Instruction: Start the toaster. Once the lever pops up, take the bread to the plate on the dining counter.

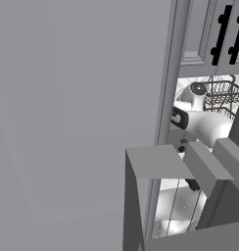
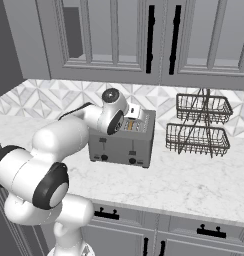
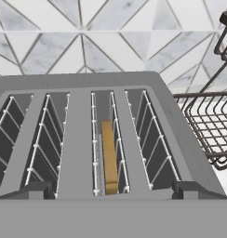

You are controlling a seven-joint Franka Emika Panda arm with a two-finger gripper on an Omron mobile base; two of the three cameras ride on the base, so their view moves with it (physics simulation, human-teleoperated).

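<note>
Bread (image 3: 109, 155): thin tan-brown slice, sitting on edge in a middle slot of the toaster (image 2: 125, 139), a boxy grey metal unit with wire slot guides. Gripper (image 3: 110, 190) is hovering over it, fingers spread apart, gripping nothing. Toaster is standing on the veined marble counter (image 2: 194, 185) beside the wire basket rack (image 2: 200, 125).

**Arm extended forward, gripper jaws fully apart**

The white arm (image 2: 59, 150) rises from its base, bends at the dark elbow joint, and reaches forward with the wrist (image 2: 114, 107) angled downward. The gripper (image 3: 110, 193) points down; its two dark fingertips (image 3: 29, 190) stand wide apart, with nothing held between them.
</note>
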